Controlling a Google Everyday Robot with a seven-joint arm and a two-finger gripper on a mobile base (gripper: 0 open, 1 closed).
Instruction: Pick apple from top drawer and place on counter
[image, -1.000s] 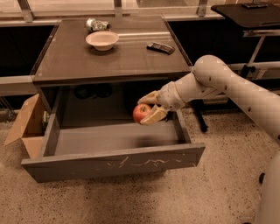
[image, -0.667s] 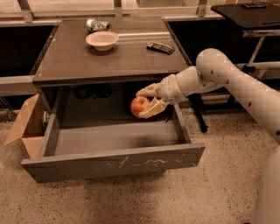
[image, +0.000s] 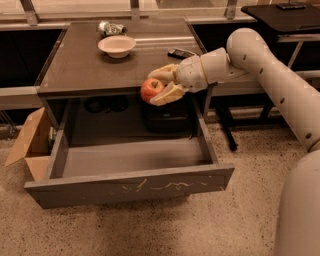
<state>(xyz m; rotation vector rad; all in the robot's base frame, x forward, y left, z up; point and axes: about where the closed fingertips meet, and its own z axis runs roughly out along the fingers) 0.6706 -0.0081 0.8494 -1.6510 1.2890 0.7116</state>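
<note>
The red apple (image: 151, 90) with yellowish patches is held in my gripper (image: 159, 85), whose pale fingers (image: 168, 94) are shut on it from above and below. The apple hangs at the level of the counter's (image: 85, 65) front edge, just in front of it and right of centre. The top drawer (image: 131, 186) stands pulled fully open below, its grey inside holding black items at the back, its scratched front facing the camera. My arm reaches in from the right.
A pale shallow bowl (image: 117, 46) and a shiny crumpled object (image: 110, 28) sit at the counter's back. A small black device (image: 181, 52) lies near its right edge. A brown cardboard box (image: 31, 142) stands left of the drawer. A black desk (image: 280, 15) is at the right.
My gripper has lifted the apple up out of the drawer, from inside the drawer space to the height of the counter's front edge.
</note>
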